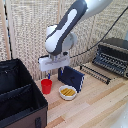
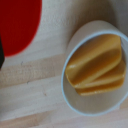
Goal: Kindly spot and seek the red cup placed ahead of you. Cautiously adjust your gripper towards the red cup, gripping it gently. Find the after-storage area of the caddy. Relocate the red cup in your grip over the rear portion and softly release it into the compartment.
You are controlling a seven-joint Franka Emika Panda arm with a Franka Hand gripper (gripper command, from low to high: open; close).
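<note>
The red cup stands upright on the wooden table, just off the caddy's side toward the exterior view's right. The caddy is a large black fabric box with inner dividers at the exterior view's left. My gripper hangs above and slightly to the exterior view's right of the cup, apart from it; its fingers are too small to read. In the wrist view the red cup fills one corner, blurred and close, beside the white bowl. A dark fingertip shows there at the left edge.
A white bowl with yellow contents sits next to the cup. An upright dark-blue flat box stands behind the bowl. A black toaster oven with a pulled-out rack stands at the exterior view's right. A reed screen forms the backdrop.
</note>
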